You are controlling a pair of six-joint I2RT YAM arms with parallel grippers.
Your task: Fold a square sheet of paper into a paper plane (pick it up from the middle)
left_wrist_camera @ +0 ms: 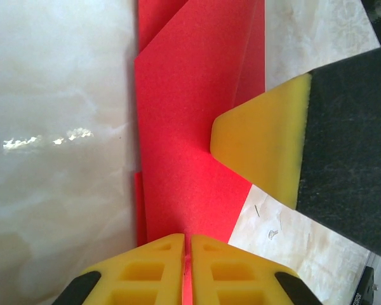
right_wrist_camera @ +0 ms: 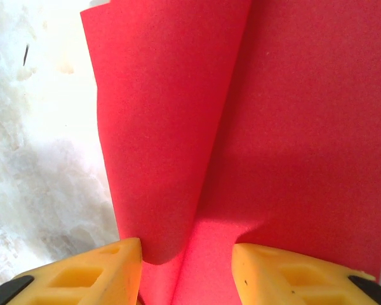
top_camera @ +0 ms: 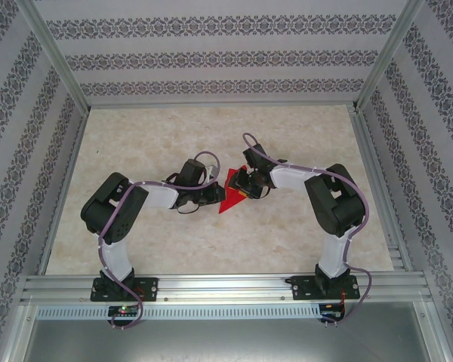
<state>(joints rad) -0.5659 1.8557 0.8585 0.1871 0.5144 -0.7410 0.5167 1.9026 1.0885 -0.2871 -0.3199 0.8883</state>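
Sheet: your square sheet of paper (top_camera: 229,194) lies mid-bench (top_camera: 181,249) between the two arms. It is already partly folded and tapers toward the arm bases.
Left jaws: closed to a slit with a sliver of red in it. You do not yet have the sheet's folded edge pinched.
Right jaws: about half open, standing astride a raised flap (right_wrist_camera: 165,159) that curls up off the layer beneath. Neither pad (right_wrist_camera: 273,273) clamps it.
Step in hand: by my reading, you are midway through a fold. The left side has yet to anchor the sheet while the right works the loose flap.
Next move calls for: laying that flap flat with its edge lined up on the existing crease, then pressing along the fold. Close the left jaws firmly so the thin sheet cannot slide or skew.
Remaining: the shape is not yet a slim dart, so more folds lie ahead.
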